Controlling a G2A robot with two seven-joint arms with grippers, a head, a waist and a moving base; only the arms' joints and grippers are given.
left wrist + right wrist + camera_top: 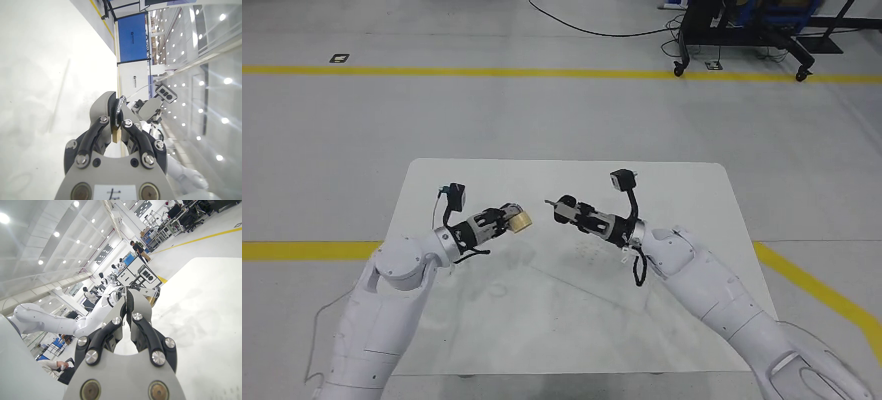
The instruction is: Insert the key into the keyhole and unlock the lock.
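Note:
A brass padlock (520, 219) with a silver shackle (119, 106) is held above the white table (572, 330). My left gripper (504, 220) is shut on it, the shackle sitting between the fingers (105, 106). My right gripper (560, 208) hangs a short way to the lock's right, facing it, with its pads pressed together (127, 295). A thin sliver, likely the key (549, 203), sticks out of its tip toward the lock. A small gap separates the two. The right wrist view shows the padlock (152, 300) just beyond my fingertips.
The table's far edge (572, 162) lies behind both grippers and bare tabletop lies below them. A black wheeled cart (742, 35) stands on the floor far back right. Yellow floor lines run past the table.

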